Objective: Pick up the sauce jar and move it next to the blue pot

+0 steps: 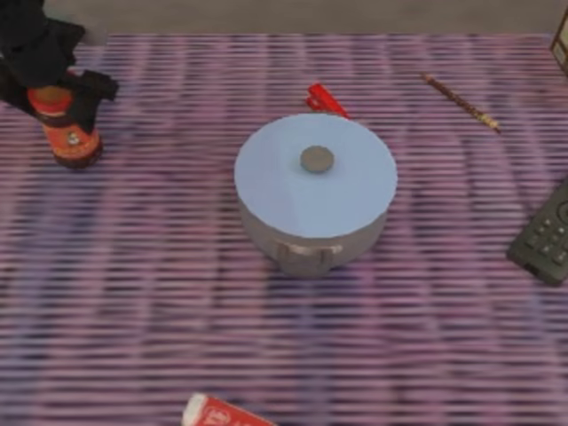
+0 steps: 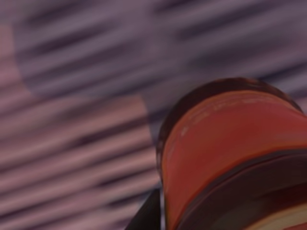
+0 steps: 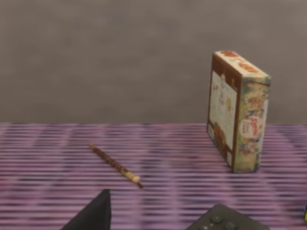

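Surface: table [image 1: 177,302] covered edge to edge in a cloth of fine purple, pink and dark horizontal stripes; a plain grey wall or floor band runs behind its far edge. Centre: pot [image 1: 315,191], grey-sided, pale blue flat lid with grey knob, handle facing 6 o'clock. At 12 o'clock, touching or just behind the pot's rim, a small red clip [image 1: 325,99], partly hidden. At 10 o'clock, well apart from the pot, near the far left corner: jar [image 1: 67,129], dark glass, orange-red lid, red-orange label, upright or slightly tilted. Left gripper [image 1: 55,89] is around the jar's neck and lid, fingers closed against it on both sides; whether the jar rests on the cloth or is lifted cannot be told. Left wrist view: the jar's lid and label close up over striped cloth. At 2 o'clock: thin brown stick [image 1: 461,102], lying flat. At 3 o'clock, table's right edge: dark remote [image 1: 546,235]. At 7 o'clock, near edge: red-and-white tube [image 1: 222,413], cut off. Right wrist view: printed box [image 3: 237,110] standing upright near the far edge. Right gripper: out of the top view; finger spread cannot be told.
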Motion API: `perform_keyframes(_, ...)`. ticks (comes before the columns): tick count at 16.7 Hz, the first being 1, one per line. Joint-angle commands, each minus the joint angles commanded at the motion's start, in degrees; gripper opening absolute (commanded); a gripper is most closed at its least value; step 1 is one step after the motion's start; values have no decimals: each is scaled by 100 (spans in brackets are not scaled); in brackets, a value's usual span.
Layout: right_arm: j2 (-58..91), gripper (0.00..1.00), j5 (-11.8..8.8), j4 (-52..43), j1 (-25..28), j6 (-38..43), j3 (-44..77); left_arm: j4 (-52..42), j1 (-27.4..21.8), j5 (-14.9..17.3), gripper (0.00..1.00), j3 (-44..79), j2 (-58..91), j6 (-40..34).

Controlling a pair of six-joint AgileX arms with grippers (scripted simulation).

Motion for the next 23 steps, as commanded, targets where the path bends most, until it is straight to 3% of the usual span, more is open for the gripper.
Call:
perform_keyframes(3,0,100,0,0,0,0,0,0,0,0,2,0,0,0)
perform_keyframes(4,0,100,0,0,0,0,0,0,0,0,0,0,0,0)
perform_keyframes(14,0,100,0,0,0,0,0,-9,0,-7,0,-89,-88,5)
perform_keyframes(23,0,100,0,0,0,0,0,-258,99,-33,0,-2235,-2551,-6)
